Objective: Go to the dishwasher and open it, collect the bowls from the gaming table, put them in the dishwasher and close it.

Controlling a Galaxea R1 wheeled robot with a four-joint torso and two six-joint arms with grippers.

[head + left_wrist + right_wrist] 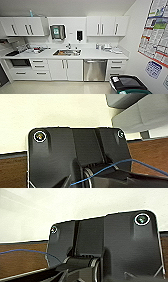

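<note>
The built-in dishwasher with the stainless-steel front panel (pixel 95 70) is sitting shut under the white countertop (pixel 87 53), right of the steel sink basin (pixel 67 52) and between the white double cabinet doors (pixel 65 69) and a stack of white drawers (pixel 116 67). A bar handle is running across the top of its front; no badge or lettering on it is coming through legibly.

In both wrist views the robot's own dark plate is blocking the way, so whether either pair of jaws is open or closed, or gripping anything, cannot be told. Behind the plate in the left wrist view, a cream floor and a brown wooden surface are showing, with a grey angular piece of furniture (pixel 140 111) cut off at the frame edge.

The large printed poster on the right wall (pixel 155 30) is carrying blocks of text and coloured panels, all too blurred to read. The small items crowding the countertop are hard to make out. A dark wall-mounted paper-towel dispenser (pixel 58 32) and a black soap dispenser (pixel 79 35) are hanging above the sink.

A black bin with a white label (pixel 127 83) is standing on the pale floor just right of the dishwasher, partly cut off at the frame's bottom.
</note>
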